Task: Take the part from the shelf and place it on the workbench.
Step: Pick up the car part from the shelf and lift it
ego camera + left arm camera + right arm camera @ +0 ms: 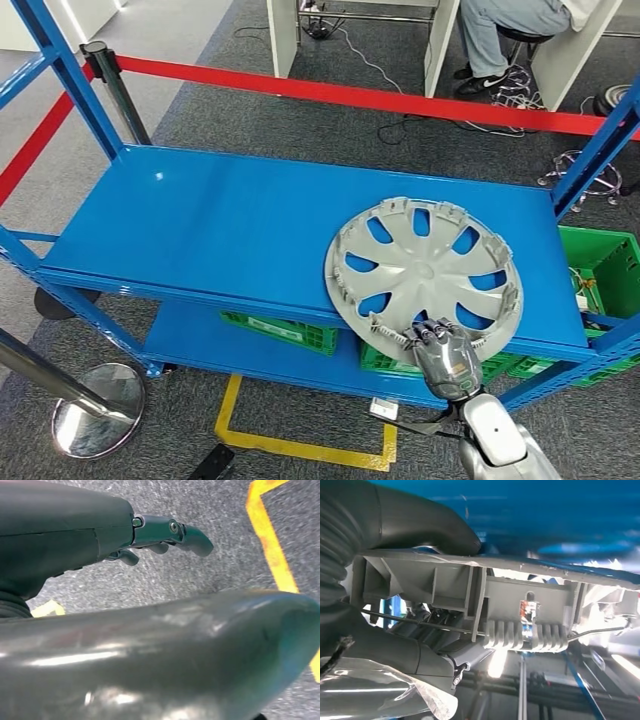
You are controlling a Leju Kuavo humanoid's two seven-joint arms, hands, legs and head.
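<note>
A round grey plastic wheel cover (424,272) lies on the top deck of the blue metal shelf rack (226,230) in front of me, toward its right end, its near edge overhanging the front lip. My right hand (445,352) grips that near edge from below-front. Green plastic crates (283,331) sit on the lower deck beneath. Behind the rack runs a red barrier belt (362,96); a chrome post base (98,408) stands front-left.

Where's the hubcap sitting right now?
In the head view, the grey hubcap lies on the blue shelf's top deck, right end, overhanging the front edge where the right hand grips its rim.
</note>
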